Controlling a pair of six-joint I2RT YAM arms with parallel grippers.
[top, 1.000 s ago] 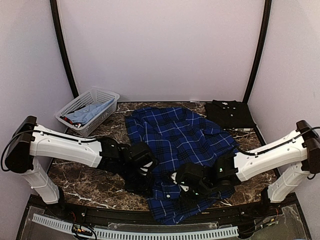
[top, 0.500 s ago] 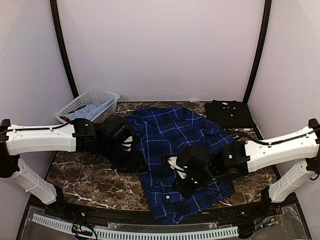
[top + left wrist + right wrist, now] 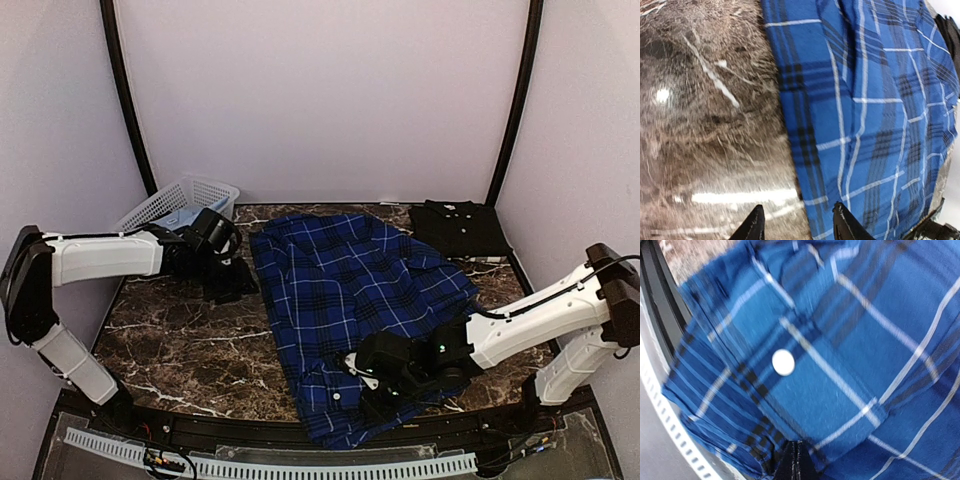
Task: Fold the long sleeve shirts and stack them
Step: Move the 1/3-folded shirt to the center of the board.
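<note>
The blue plaid shirt [image 3: 350,270] lies spread on the marble table, its hem hanging over the near edge. The black shirt [image 3: 460,228] lies folded at the back right. My left gripper [image 3: 232,282] is open and empty, low at the plaid shirt's left edge. In the left wrist view it [image 3: 799,227] straddles that edge, with the plaid cloth [image 3: 865,100] on its right. My right gripper [image 3: 368,385] is on the shirt's near part. In the right wrist view it [image 3: 797,460] is shut, just over plaid cloth [image 3: 840,340] below a white button [image 3: 783,362].
A white lattice basket [image 3: 150,212] with light blue cloth inside stands at the back left, just behind my left arm. Bare marble [image 3: 190,340] lies left of the plaid shirt. The table's black front rail [image 3: 250,430] runs along the near edge.
My left gripper has drawn back from the shirt's near left part to its left edge, further up the table. My right gripper rose, then came down on the near part.
</note>
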